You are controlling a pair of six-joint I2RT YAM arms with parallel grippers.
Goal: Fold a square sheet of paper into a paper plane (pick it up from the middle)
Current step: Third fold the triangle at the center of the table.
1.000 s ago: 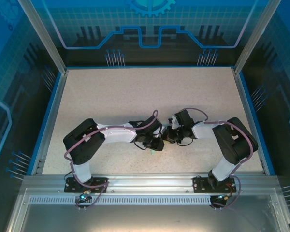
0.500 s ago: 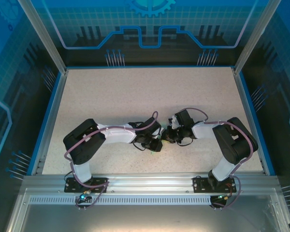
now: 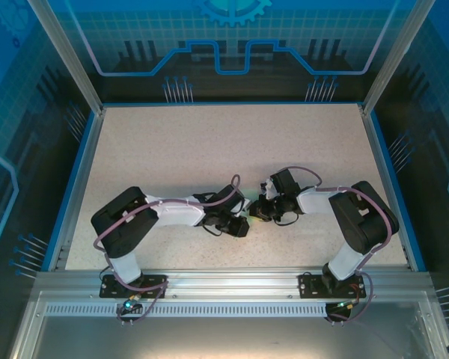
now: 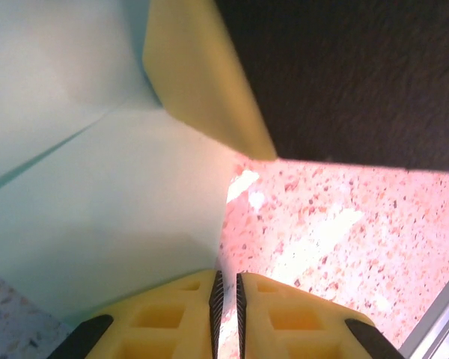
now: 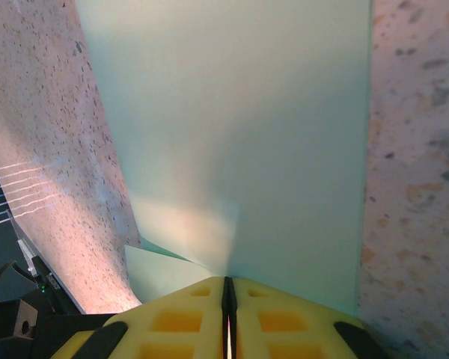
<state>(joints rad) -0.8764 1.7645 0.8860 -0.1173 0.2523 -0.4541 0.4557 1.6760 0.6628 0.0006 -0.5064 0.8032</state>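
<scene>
- While both hands meet low over the near middle of the bench [image 3: 209,149], the sheet of paper [image 5: 232,134] is beneath them; whether it touches the bench I cannot tell
- The sheet is pale mint-green, and the left wrist view shows a crease across it, so the fold seems partly made
- The right hand [image 5: 228,295] has its jaws slightly open at the sheet, which runs smooth and flat away from it
- The left hand [image 4: 226,295] is partly open, with a small gap between its jaws, and the sheet's edge runs down towards that gap; I judge it has no grip on the margin
- To do this step well, move the two hands together, so the paper neither sags nor tears
- Line the free edge up with the crease before pressing down
- Avoid any sideways tug on the left, where the loose sheet could slip
</scene>
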